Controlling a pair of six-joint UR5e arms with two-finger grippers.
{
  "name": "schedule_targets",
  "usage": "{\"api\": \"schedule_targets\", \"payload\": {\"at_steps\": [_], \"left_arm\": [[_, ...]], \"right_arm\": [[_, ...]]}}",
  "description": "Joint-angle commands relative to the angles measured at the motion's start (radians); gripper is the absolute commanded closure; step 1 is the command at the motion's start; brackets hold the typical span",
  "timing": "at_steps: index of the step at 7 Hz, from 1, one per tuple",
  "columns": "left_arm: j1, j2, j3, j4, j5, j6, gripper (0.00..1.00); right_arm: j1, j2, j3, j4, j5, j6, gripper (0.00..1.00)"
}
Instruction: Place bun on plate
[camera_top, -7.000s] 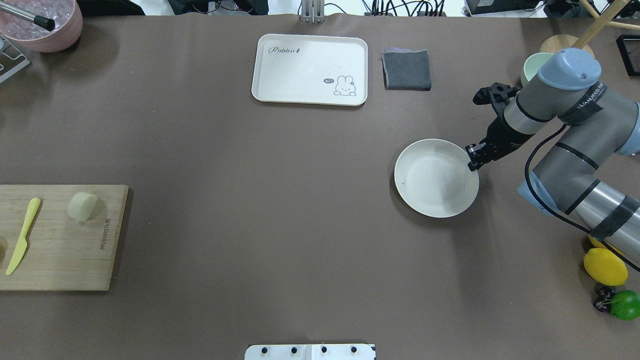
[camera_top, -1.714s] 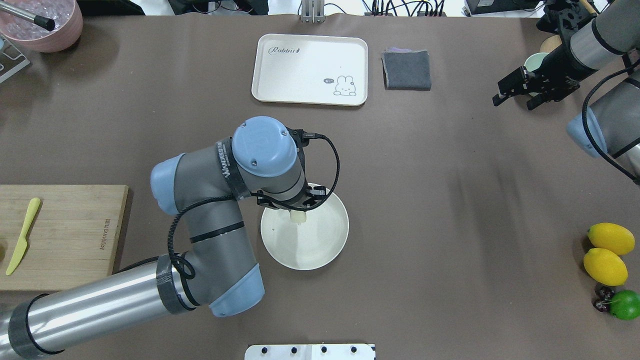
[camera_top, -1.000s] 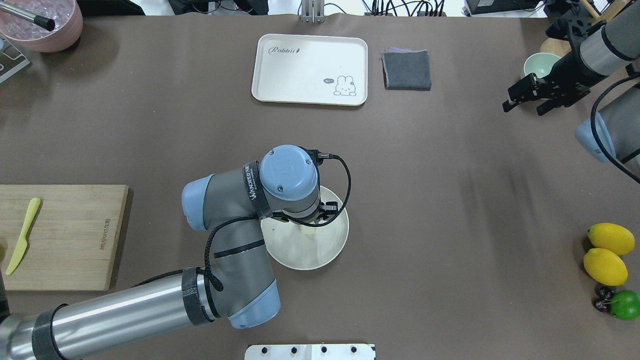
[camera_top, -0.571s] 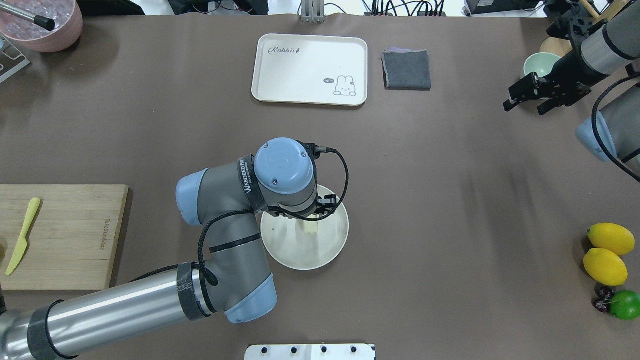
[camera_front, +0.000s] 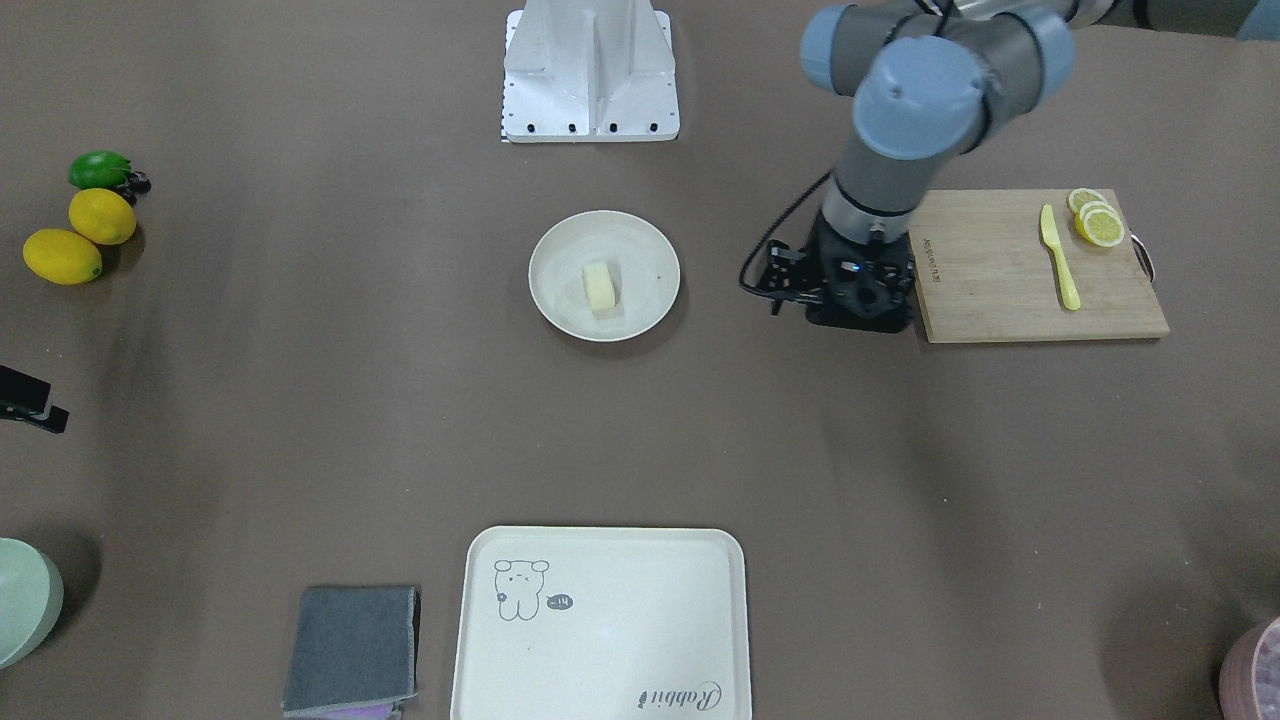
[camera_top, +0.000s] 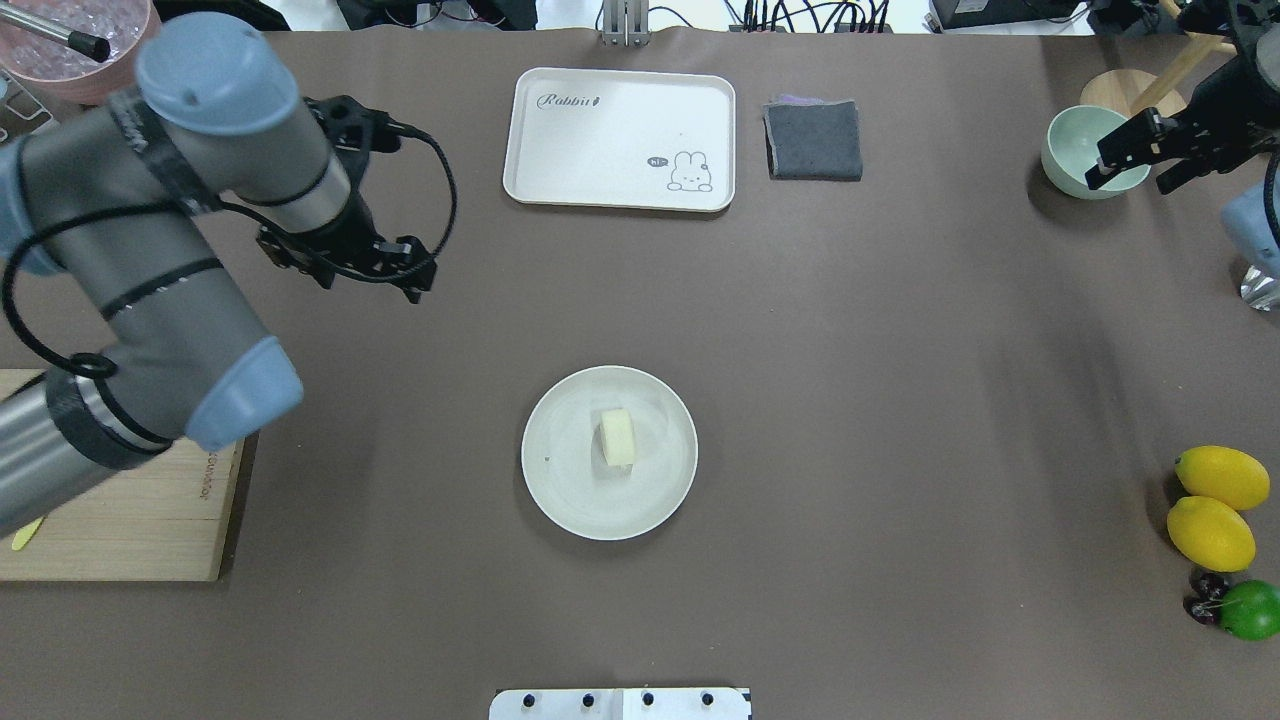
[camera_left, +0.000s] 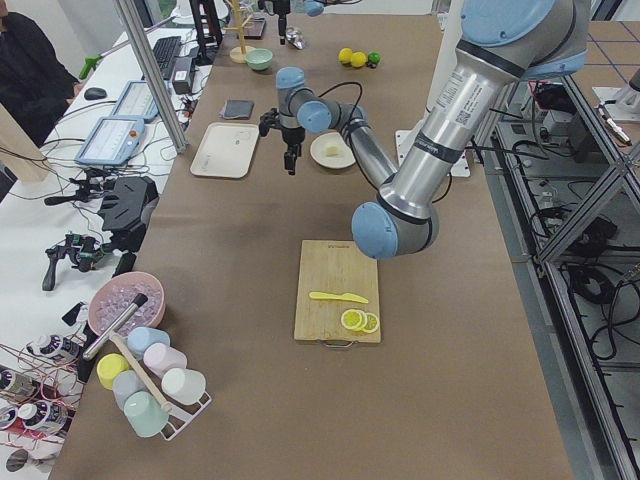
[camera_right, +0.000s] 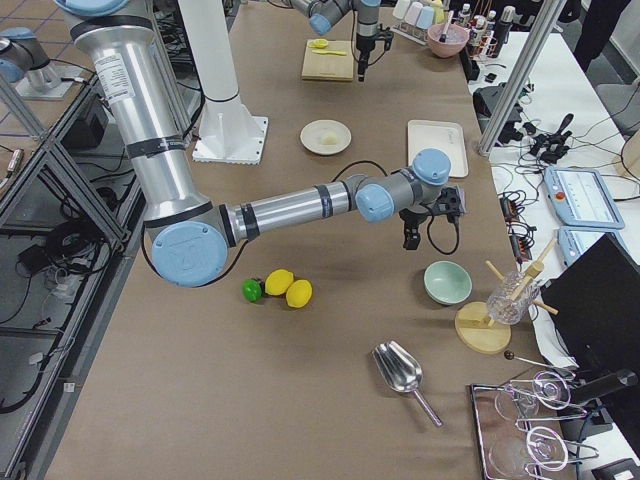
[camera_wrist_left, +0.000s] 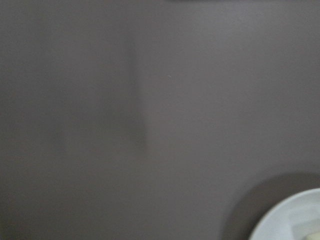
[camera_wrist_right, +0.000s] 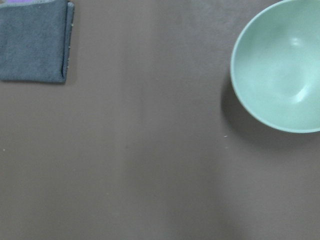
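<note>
The bun (camera_top: 617, 437) (camera_front: 599, 287), a pale cream chunk, lies on its side near the middle of the round cream plate (camera_top: 565, 500) (camera_front: 560, 310), with nothing touching it. My left gripper (camera_top: 368, 283) hangs open and empty above the bare table, well to the back left of the plate. In the left wrist view only a sliver of the plate's rim (camera_wrist_left: 295, 212) shows at the bottom right. My right gripper (camera_top: 1130, 182) is open and empty at the far right, over the near edge of the pale green bowl (camera_top: 1080, 150).
A wooden cutting board (camera_front: 1020, 265) holds a yellow knife (camera_front: 1058, 255) and lemon slices (camera_front: 1095, 215). At the back are the rabbit tray (camera_top: 620, 138) and a grey cloth (camera_top: 813, 140). Two lemons (camera_top: 1215, 505) and a lime (camera_top: 1250, 610) sit at the right edge.
My left gripper has let go of the bun, which now rests on the plate, and has pulled away to the back left. My right gripper has drifted further right, to the green bowl.
</note>
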Motion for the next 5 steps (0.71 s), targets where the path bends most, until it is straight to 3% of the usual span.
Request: {"api": "schedule_targets", "payload": {"at_steps": [1, 3, 5], "left_arm": [[-0.244, 0.182, 0.006, 0.002, -0.078, 0.41, 0.02], [-0.442, 0.275, 0.081, 0.007, -0.176, 0.729, 0.02], [-0.549, 0.334, 0.129, 0.016, -0.178, 0.81, 0.02]], "right_arm": [[0.138, -0.025, -0.01, -0.213, -0.005, -0.348, 0.0], [0.181, -0.062, -0.012, -0.223, -0.019, -0.422, 0.0], [0.193, -0.082, -0.012, -0.223, -0.033, -0.46, 0.0]]}}
